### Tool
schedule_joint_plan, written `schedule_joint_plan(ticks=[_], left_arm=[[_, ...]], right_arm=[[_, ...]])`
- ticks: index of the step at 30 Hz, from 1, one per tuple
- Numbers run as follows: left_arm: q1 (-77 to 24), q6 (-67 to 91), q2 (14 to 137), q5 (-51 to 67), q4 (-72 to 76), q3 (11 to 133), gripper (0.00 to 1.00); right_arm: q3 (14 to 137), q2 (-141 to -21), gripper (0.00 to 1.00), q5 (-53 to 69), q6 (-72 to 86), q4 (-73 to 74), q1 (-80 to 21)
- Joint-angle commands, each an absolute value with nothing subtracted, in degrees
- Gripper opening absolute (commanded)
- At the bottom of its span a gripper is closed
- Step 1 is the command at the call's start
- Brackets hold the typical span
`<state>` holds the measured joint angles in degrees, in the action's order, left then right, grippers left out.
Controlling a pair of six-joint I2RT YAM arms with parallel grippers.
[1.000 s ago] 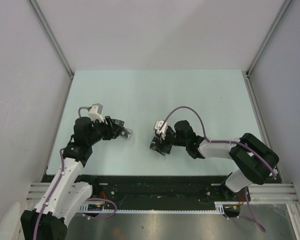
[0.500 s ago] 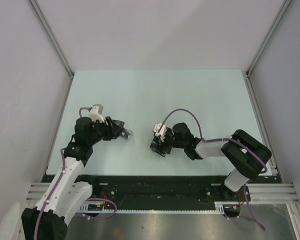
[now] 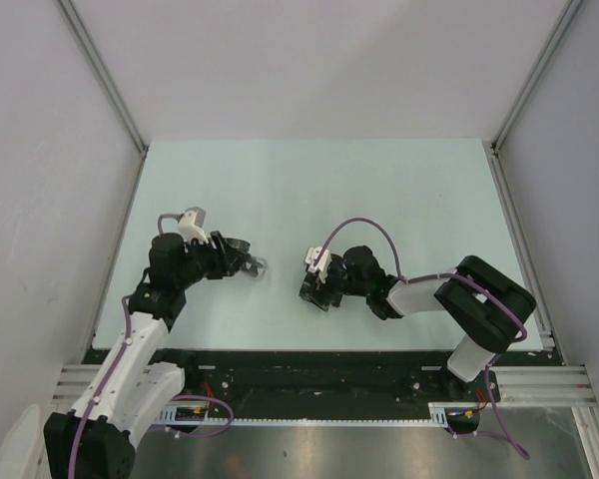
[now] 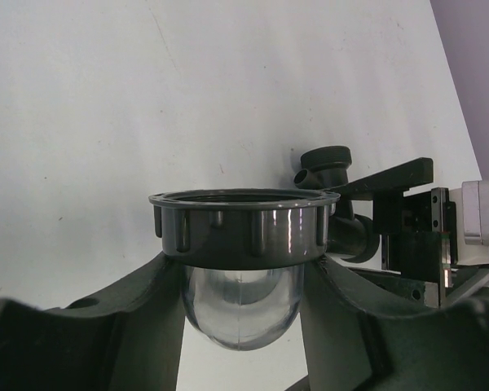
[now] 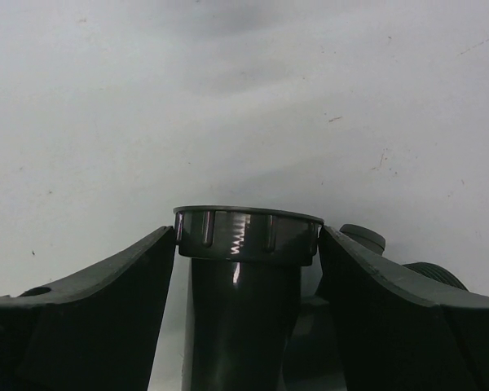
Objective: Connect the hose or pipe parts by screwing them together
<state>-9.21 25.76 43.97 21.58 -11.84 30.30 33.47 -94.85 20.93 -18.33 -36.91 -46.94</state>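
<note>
Pipe parts are split between the two arms, well apart, on the near-middle of the table (image 3: 379,190). Right gripper (image 5: 246,236): over the last second its jaws have narrowed. Both fingers (image 5: 122,285) are now closing on the ribbed collar (image 5: 228,232) of the dark grey T-shaped fitting (image 5: 244,309), not yet pinching it. The right arm (image 3: 479,309) has also folded its elbow in toward the left; the wrist has barely shifted. Fitting stands collar-up; can't tell if it rests on the table or sits just off it.

Left gripper (image 3: 246,263) is unchanged, part-closed and clamped on a clear dome (image 4: 240,314) that carries the ring nut (image 4: 244,221).

Judgement: only the left half looks in hand, so pick-up is not yet done. Bringing them together and lining up the threads is not yet begun.

Room: open table between the grippers and more beyond them. Side walls (image 3: 40,150) are well away from both. The near table edge is close behind the right gripper, so mating should go inward or forward. The folded right arm probably has less slack.
</note>
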Motion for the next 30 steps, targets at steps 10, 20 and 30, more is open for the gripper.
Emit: schedule_joint_plan(ticks=[10, 20, 30], left_arm=[[-8.61, 29.44, 43.68, 25.31, -7.91, 29.80, 0.00], [-8.53, 35.41, 40.61, 32.51, -7.91, 34.62, 0.00], [-8.53, 42.10, 38.50, 37.96, -7.38, 42.71, 0.00]], right_arm=[[34.01, -95.89, 0.52, 21.00, -20.48, -39.90, -47.81], [34.72, -82.63, 0.36, 24.78, -21.01, -37.88, -47.11], [34.80, -68.92, 0.32, 32.69, -17.94, -38.14, -43.86]])
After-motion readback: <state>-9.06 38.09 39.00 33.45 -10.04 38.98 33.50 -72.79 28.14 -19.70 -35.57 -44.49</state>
